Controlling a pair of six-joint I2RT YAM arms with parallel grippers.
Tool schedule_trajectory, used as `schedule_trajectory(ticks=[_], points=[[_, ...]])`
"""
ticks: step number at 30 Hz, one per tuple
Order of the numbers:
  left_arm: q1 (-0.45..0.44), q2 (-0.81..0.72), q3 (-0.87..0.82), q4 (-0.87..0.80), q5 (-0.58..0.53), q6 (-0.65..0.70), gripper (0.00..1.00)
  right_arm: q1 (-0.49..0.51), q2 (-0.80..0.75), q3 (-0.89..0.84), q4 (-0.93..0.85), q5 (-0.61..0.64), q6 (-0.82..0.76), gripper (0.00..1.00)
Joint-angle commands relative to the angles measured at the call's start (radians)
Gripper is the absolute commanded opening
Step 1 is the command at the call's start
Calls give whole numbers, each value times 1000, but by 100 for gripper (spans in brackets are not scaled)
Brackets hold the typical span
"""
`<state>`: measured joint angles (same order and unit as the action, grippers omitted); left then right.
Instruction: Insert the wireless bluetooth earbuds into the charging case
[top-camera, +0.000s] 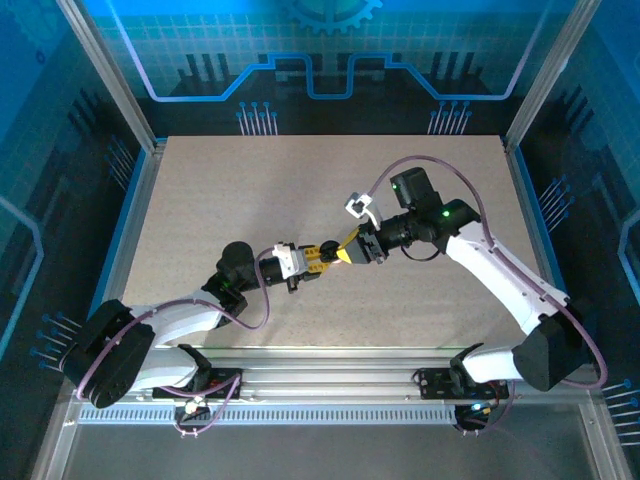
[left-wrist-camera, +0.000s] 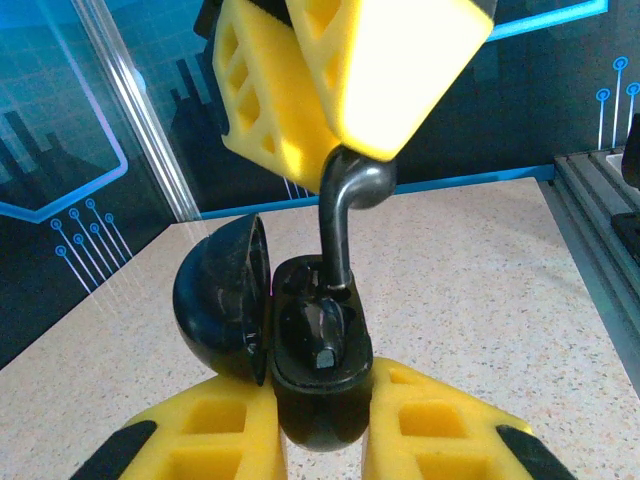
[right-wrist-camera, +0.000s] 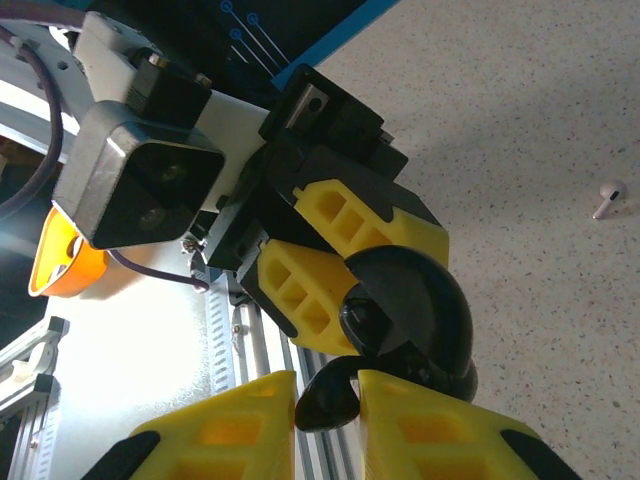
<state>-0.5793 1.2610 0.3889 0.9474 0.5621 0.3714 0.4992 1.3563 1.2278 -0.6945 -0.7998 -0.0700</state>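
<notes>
Charging case (left-wrist-camera: 318, 350), black with its lid open, sits at low centre of the left wrist view, clamped by the left gripper (left-wrist-camera: 325, 425). A dark earbud (left-wrist-camera: 342, 215) reaches down into it; its top is pinched and partly hidden by the right gripper (left-wrist-camera: 355, 160). What is in the other socket is hard to make out. A white earbud (right-wrist-camera: 606, 196) lies on the table (right-wrist-camera: 540, 100).

bright overhead light; glare bleaches the right gripper (left-wrist-camera: 345, 150) up close; foreground soft.

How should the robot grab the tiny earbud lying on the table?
Probably from straight above, since the earbud lies flat on the table. Pinch its rounded head, leaving the thin stem free to slide into the case, like the other earbud in the right gripper.
</notes>
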Motion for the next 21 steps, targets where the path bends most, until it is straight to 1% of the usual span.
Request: schedule_trajectory(ticks=[1, 9, 15, 21], points=[[-6, -18, 5, 13, 3, -10, 18, 13, 9, -11, 5, 12, 4, 22], [-7, -15, 11, 19, 7, -31, 18, 18, 7, -27, 35, 36, 19, 21], [-7, -15, 13, 23, 10, -36, 18, 19, 23, -24, 28, 38, 19, 22], [-7, -18, 13, 20, 11, -38, 18, 19, 37, -16, 15, 72, 25, 22]])
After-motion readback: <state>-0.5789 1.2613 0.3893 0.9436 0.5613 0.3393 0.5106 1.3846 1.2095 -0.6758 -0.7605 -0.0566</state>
